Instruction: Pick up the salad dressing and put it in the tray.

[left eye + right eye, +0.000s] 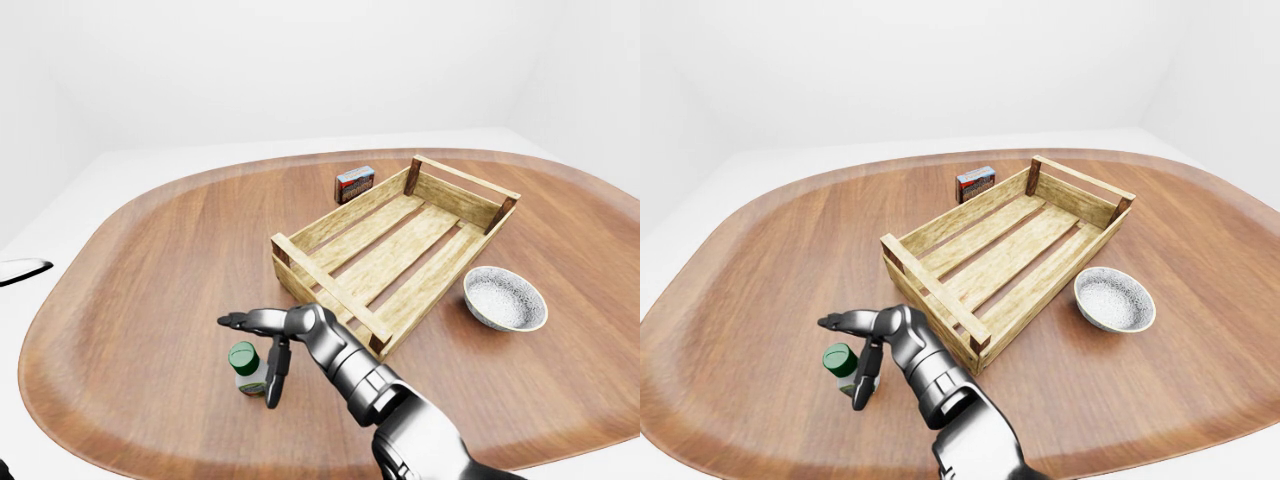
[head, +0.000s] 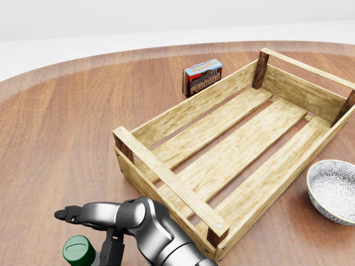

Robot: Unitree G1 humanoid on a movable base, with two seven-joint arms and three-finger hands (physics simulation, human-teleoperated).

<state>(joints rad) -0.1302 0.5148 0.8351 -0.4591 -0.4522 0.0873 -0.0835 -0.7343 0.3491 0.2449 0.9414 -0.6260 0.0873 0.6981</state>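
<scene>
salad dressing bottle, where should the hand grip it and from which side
Grip the body just below the green cap, coming from the view's right, where the right hand stands with open fingers. The salad dressing bottle is upright, so its round sides suit a side wrap.

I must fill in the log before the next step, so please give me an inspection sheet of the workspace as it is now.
Surface: round-edged wooden table, brown, no spills seen.
Job's things: salad dressing, green cap, upright on the table, outside the tray; the tray is a slatted wooden crate with nothing in it.
Clutter: chocolate pudding box beside the tray's far side; patterned bowl right of the tray.
Hands: right hand open, fingers standing about the bottle, not closed round it; left hand not in view.
Cables: nothing seen.
Surroundings: plain white floor and walls.
</scene>
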